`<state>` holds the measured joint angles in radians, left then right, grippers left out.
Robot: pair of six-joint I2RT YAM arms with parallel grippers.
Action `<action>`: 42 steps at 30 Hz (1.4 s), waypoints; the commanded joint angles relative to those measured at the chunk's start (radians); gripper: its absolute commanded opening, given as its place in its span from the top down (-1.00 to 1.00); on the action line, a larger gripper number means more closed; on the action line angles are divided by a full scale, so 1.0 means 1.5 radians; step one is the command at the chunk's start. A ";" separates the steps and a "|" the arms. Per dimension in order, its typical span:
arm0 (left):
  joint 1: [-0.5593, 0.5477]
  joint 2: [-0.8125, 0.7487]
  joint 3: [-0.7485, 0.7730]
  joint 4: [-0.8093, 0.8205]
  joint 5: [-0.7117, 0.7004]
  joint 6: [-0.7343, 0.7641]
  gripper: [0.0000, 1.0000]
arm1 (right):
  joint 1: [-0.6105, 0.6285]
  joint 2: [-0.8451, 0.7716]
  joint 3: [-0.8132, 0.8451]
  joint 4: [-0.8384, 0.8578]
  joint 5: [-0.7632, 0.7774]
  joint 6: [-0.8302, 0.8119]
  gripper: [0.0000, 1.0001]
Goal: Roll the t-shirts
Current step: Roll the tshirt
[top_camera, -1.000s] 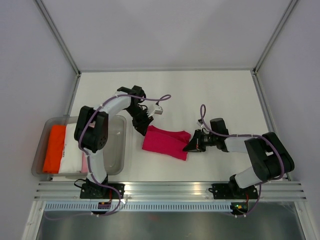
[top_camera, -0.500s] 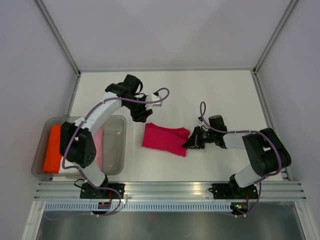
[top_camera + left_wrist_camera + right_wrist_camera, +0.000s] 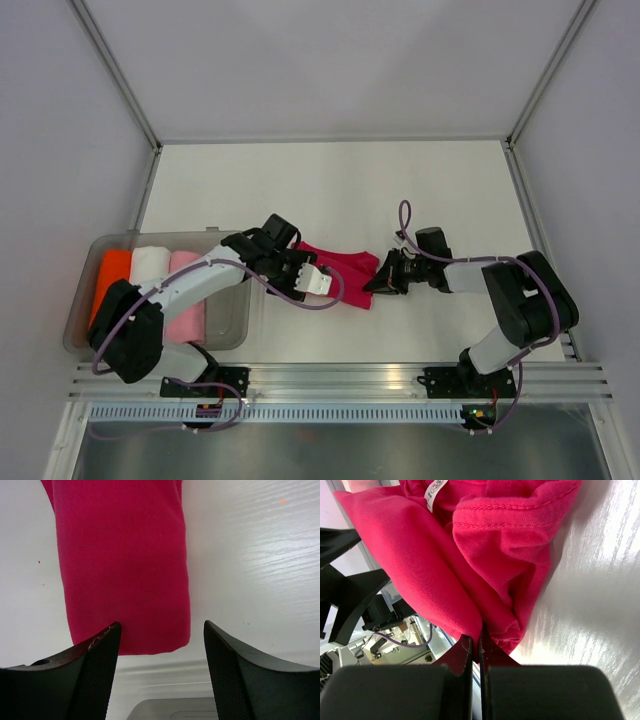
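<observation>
Magenta t-shirt [image 3: 345, 265], top view: folded into a long band on the white table [image 3: 400, 190], at the centre of the frame, just right of the clear tub [image 3: 100, 240].
Tub contents, top view: three rolled shirts [image 3: 150, 265] lie side by side, orange, white and pale pink.
Left gripper [image 3: 297, 268], top view: hangs over the band's left end. I cannot read its spread from up here.
Right gripper [image 3: 372, 284], top view: sits at the band's right end, against the cloth.
Left wrist view: the fingers [image 3: 95, 670] stand wide apart with nothing gripped. The band's squared end lies flat just beyond the tips, and the cloth runs up the frame. A tub edge shows at the bottom.
Right wrist view: jaws are closed tight, pinching a fold of the cloth low in the frame. The hems bunch at upper right, and the neck label [image 3: 434, 487] is at the top.
Step in hand: as I judge it, the folding is done and the rolling is not yet begun. One end is held, and the other is being lined up.
Next move: the open gripper should come down, take the end across its full width and turn it over evenly. The pinch opposite must hold the band straight, because soft cloth may skew.
</observation>
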<state>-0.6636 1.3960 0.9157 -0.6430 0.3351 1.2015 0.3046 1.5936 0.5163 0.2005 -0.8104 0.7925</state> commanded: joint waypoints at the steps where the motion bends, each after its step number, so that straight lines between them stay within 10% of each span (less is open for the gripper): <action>1: -0.006 0.015 -0.004 0.080 -0.028 0.047 -0.45 | -0.004 0.015 0.021 -0.004 0.008 -0.014 0.99; 22: -0.007 0.140 -0.006 0.104 -0.057 0.063 -0.63 | -0.004 0.047 0.080 -0.079 -0.001 -0.094 0.99; 25: -0.007 0.146 -0.009 0.114 -0.047 0.069 -0.52 | -0.005 0.045 0.084 -0.084 -0.006 -0.099 0.98; 35: -0.005 0.140 -0.001 0.096 -0.037 0.047 0.95 | -0.005 -0.126 0.148 -0.252 0.080 -0.282 0.07; 42: 0.042 0.160 0.129 -0.091 0.091 0.001 0.95 | 0.011 -0.329 0.123 -0.293 0.226 -0.514 -0.02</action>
<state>-0.6357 1.6276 1.0138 -0.6205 0.3355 1.2503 0.3042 1.2022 0.7109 -0.1928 -0.5938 0.2707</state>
